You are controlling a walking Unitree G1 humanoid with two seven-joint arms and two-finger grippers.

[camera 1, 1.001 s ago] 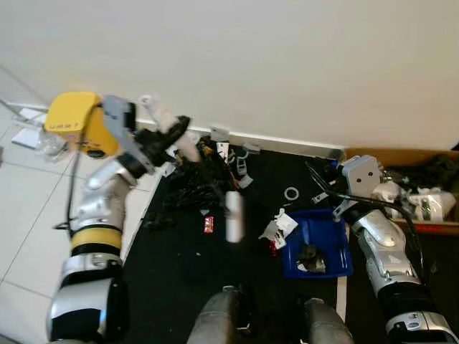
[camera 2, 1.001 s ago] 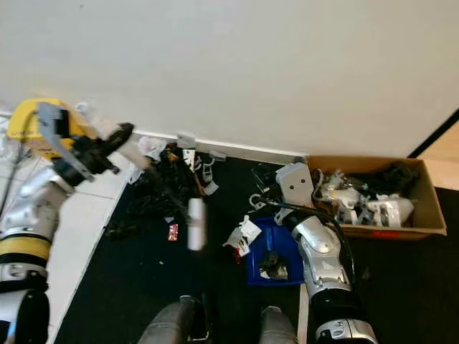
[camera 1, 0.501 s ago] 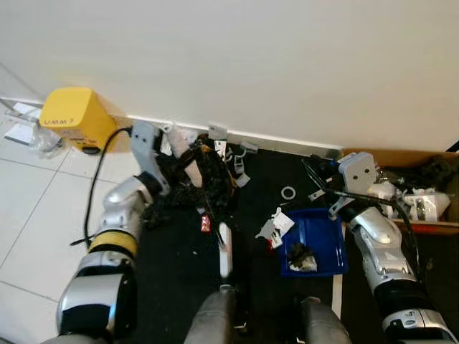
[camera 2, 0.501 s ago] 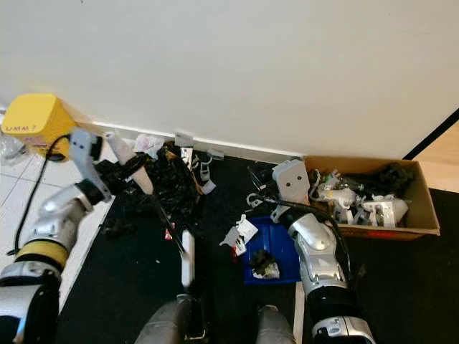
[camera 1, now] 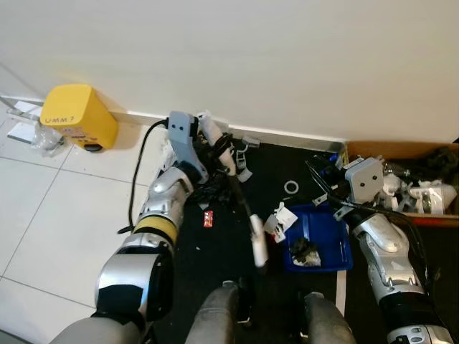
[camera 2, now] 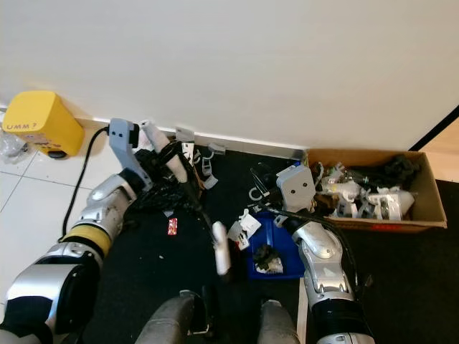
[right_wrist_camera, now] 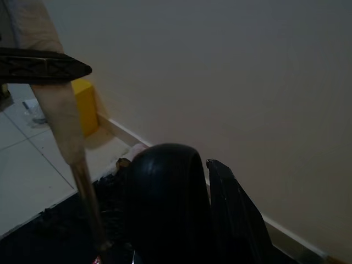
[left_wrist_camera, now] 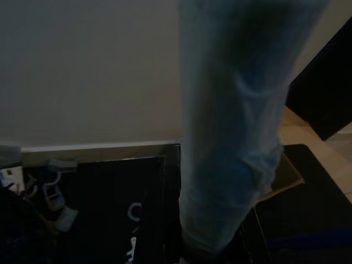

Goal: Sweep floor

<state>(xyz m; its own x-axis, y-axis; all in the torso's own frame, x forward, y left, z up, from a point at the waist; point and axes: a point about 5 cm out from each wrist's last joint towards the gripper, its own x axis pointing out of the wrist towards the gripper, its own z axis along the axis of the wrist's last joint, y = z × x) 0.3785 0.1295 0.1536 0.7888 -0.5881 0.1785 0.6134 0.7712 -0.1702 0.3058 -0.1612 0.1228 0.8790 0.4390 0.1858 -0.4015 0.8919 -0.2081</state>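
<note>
One left hand [camera 1: 219, 147] grips the blurred broom [camera 1: 244, 208]

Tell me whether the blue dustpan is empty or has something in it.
Not empty. The blue dustpan on the black mat holds a small dark clump of debris; much of its blue floor is bare.
</note>
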